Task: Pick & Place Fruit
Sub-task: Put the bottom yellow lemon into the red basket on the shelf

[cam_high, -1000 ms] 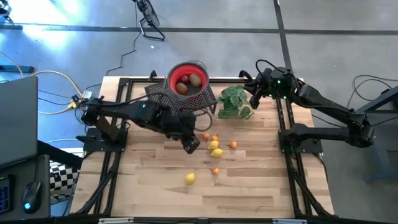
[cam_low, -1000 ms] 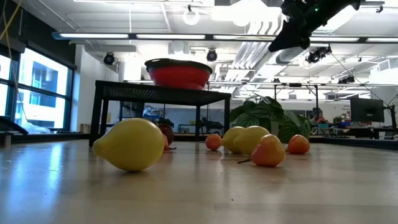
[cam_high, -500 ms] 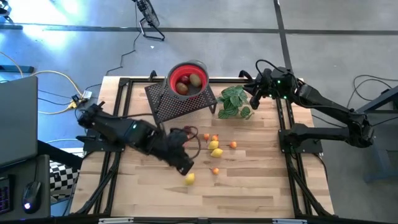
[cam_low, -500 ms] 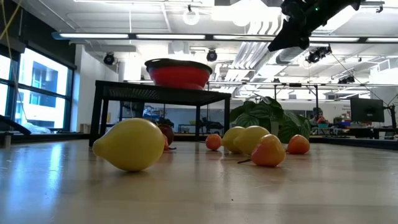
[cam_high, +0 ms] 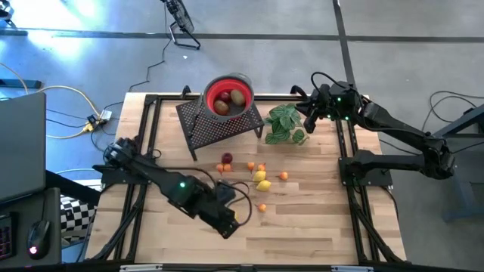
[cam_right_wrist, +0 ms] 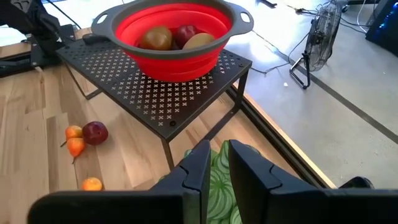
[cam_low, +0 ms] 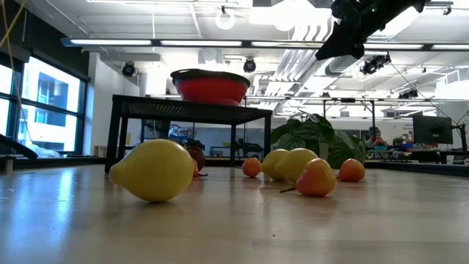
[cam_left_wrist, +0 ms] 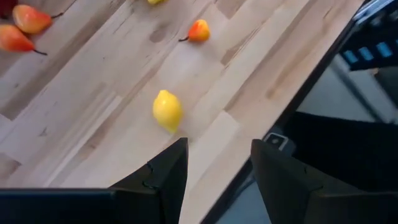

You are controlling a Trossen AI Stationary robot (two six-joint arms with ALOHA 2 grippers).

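My left gripper [cam_left_wrist: 214,177], open and empty at the bottom of the wrist picture, should go down straight with one finger on each side of the lemon [cam_left_wrist: 167,111], lying alone on the table [cam_left_wrist: 93,112] near picture centre.

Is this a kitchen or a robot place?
Probably a robot lab or workshop, not a kitchen. Two dark robot arms are bolted to a wooden table, cables trail over the concrete floor, and the low view shows pipes and strip lights overhead, with computer screens behind.
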